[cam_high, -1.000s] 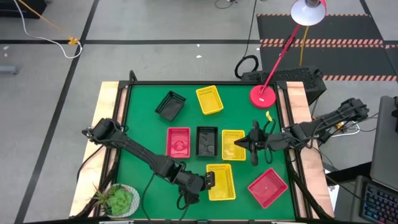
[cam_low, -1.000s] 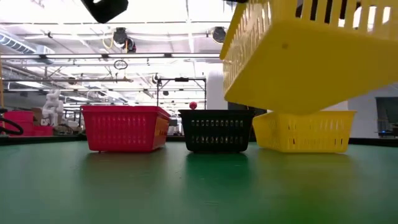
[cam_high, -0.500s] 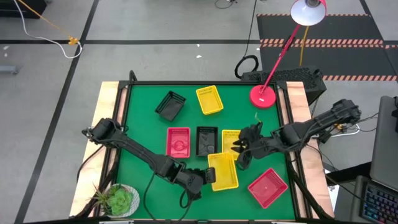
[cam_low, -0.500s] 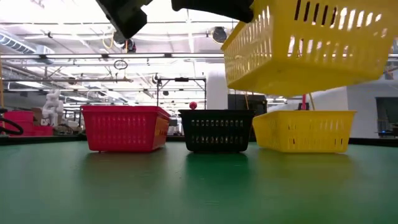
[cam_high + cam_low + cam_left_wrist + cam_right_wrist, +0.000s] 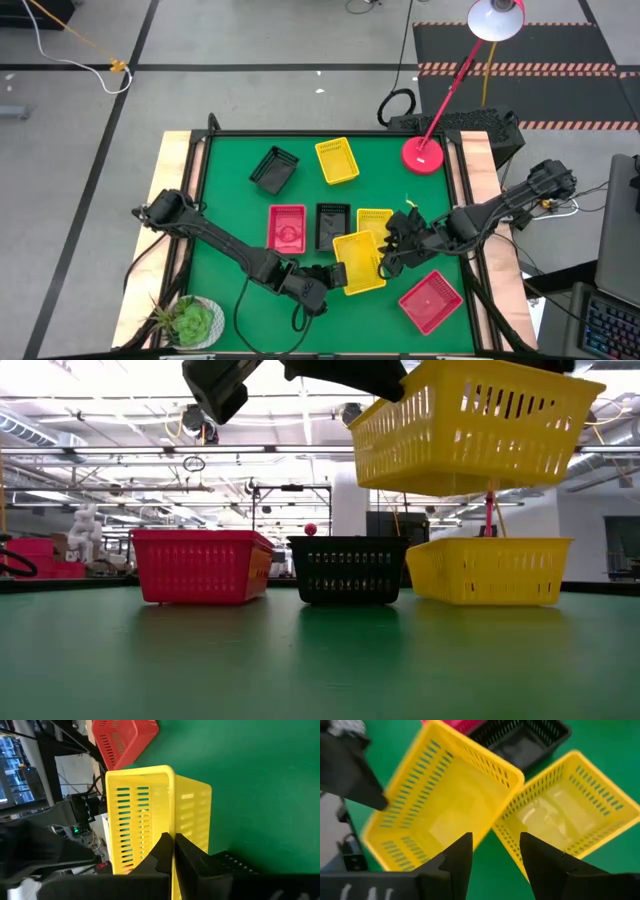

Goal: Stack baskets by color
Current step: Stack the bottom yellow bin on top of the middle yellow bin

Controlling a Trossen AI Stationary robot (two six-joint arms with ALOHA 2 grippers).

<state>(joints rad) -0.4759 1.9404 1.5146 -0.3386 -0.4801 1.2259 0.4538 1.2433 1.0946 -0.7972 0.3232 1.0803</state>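
Three baskets stand in a row at mid-table: red (image 5: 287, 228), black (image 5: 332, 225), yellow (image 5: 379, 218). Another yellow basket (image 5: 360, 262) hangs in the air, its far right corner over the row's yellow one, with my left gripper (image 5: 334, 274) shut on it. In the low view this held basket (image 5: 470, 430) rides nearly level above the row's yellow basket (image 5: 488, 571). My right gripper (image 5: 388, 250) stands open just right of the held basket (image 5: 440, 805), touching nothing. A black basket (image 5: 273, 169) and a yellow basket (image 5: 337, 161) lie at the far side. A red basket (image 5: 430, 301) lies near right. My left gripper pinches the left side wall of the held yellow basket at its rim (image 5: 173, 827), one finger inside the basket and one outside. The fingers come slanting down from the table's near left. The basket is lifted clear of the table, open side up, almost level.
A red lamp base (image 5: 423, 154) stands at the far right corner, its arm reaching over the table's edge. A potted plant (image 5: 190, 322) sits at the near left corner. Open green table (image 5: 230, 210) lies left of the row.
My left gripper has turned at the wrist and swung the yellow basket toward the far edge, up over the row's yellow basket; the basket has levelled out from a steep tilt. My right gripper has drawn back from the row's yellow basket toward the near side, rolled, and opened.
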